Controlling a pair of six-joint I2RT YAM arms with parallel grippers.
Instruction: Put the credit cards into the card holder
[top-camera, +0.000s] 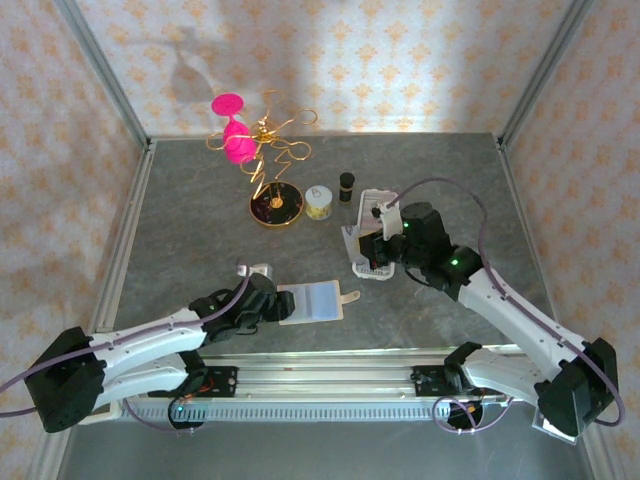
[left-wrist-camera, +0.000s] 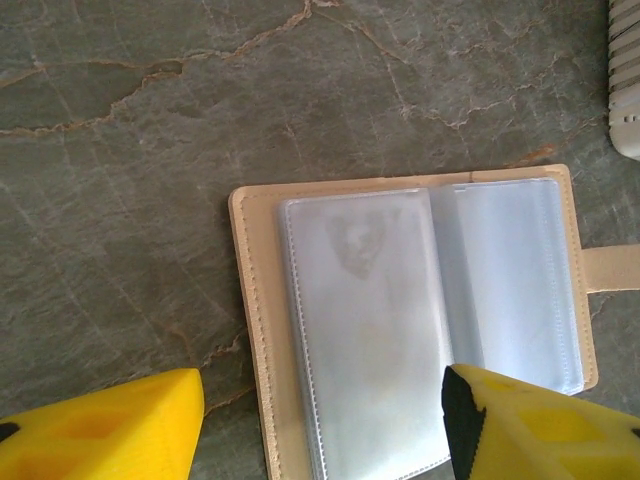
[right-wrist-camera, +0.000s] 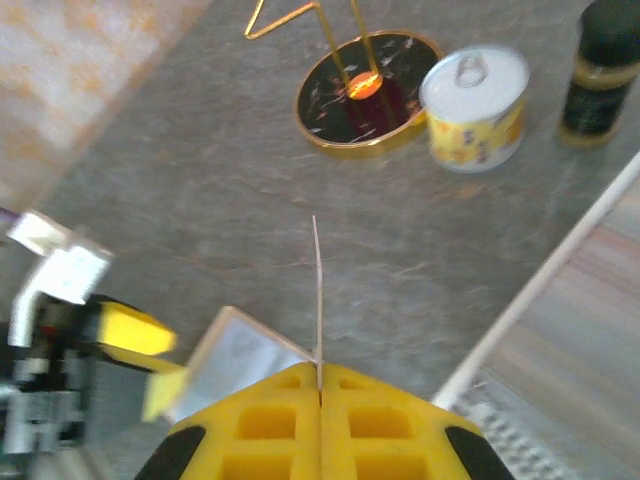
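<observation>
Nearest the arm bases: left gripper (left-wrist-camera: 320, 372), fingers well apart and clamped on nothing, straddling the near end of the card holder (left-wrist-camera: 400, 320). Holder lying open and flat on the bench (top-camera: 200, 220), clear sleeves up, strap tab (left-wrist-camera: 610, 268) out to the side. Cannot tell whether any sleeve is already filled. Further out and to the right: right gripper (right-wrist-camera: 320, 375), fingers together on one credit card (right-wrist-camera: 317, 290), held off the bench and apart from the holder, beside the clear ribbed case (top-camera: 372, 212). Judged midway at best: holder opened, one card picked up, none seen going in, insertion not yet done. Farthest: small can (right-wrist-camera: 475, 100), dark bottle (right-wrist-camera: 600, 65), gold wire stand (right-wrist-camera: 365, 90). From the left wrist, sleeve detail; from the right wrist, the card edge-on as a thin line; from above, the spacing of both arms, with the card visible at the right gripper's fingers.
</observation>
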